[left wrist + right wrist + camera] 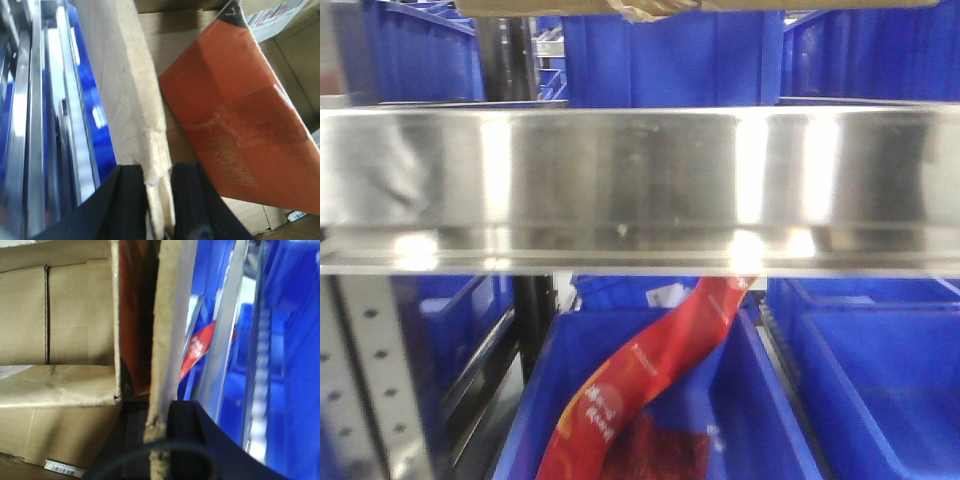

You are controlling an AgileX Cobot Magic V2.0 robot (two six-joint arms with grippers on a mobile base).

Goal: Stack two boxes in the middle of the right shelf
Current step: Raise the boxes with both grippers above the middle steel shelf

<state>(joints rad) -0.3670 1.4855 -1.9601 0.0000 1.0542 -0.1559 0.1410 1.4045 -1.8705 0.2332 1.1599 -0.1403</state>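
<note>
Blue bins [670, 60] fill the upper middle of the front view. Another bin [582, 345] at lower centre holds a red strip [650, 368] with white print, slanting toward the upper right. In the left wrist view, an orange packet [235, 110] fills the right half.

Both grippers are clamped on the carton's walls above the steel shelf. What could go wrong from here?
1. The left gripper and right gripper each pinch one thin wall of the box; the frayed cardboard may tear or slip.
2. Loose tape hangs under the box, which could snag the shelf lip.
3. The orange packet inside could slide, shifting weight.
</note>
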